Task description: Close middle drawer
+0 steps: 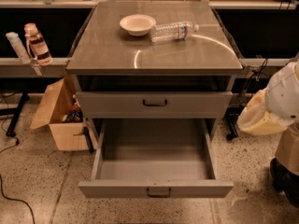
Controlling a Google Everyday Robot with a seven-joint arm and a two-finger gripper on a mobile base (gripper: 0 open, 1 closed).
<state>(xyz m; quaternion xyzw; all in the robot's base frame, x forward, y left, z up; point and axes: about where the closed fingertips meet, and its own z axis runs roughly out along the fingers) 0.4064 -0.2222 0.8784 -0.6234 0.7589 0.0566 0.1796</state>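
The middle drawer (pixel 156 189) is pulled far out at the bottom of the grey cabinet. Its inside is empty, and its flat front has a small dark handle (pixel 159 192). Above it the top drawer (pixel 154 104) is pushed in, with its own handle. The lowest drawer is hidden under the open one. My arm (pixel 280 99), white and cream, is at the right edge, level with the top drawer and apart from the cabinet. My gripper is in view.
On the cabinet top (pixel 112 50) stand a white bowl (pixel 137 24) and a lying clear water bottle (pixel 174 31). An open cardboard box (pixel 58 113) stands on the floor to the left. Bottles (pixel 37 43) sit on a shelf at the far left. A person's leg is at the right.
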